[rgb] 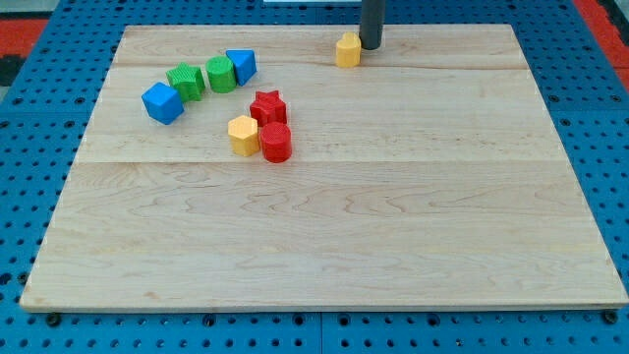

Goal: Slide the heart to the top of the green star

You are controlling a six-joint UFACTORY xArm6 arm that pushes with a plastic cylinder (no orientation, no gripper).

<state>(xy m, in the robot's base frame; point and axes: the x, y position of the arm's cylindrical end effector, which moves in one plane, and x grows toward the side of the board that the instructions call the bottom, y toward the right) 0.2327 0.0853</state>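
The yellow heart (348, 49) lies near the view's top edge of the wooden board (334, 236), a little right of centre. My tip (371, 46) stands just to the heart's right, touching it or nearly so. The green star (186, 81) lies far to the left in the upper left group, with a second green block (221, 74) right beside it on its right.
A blue cube (162, 102) sits lower left of the star. Another blue block (241, 65) sits right of the green pair. A red star (267, 106), a red cylinder (276, 143) and a yellow hexagon (244, 135) cluster below them.
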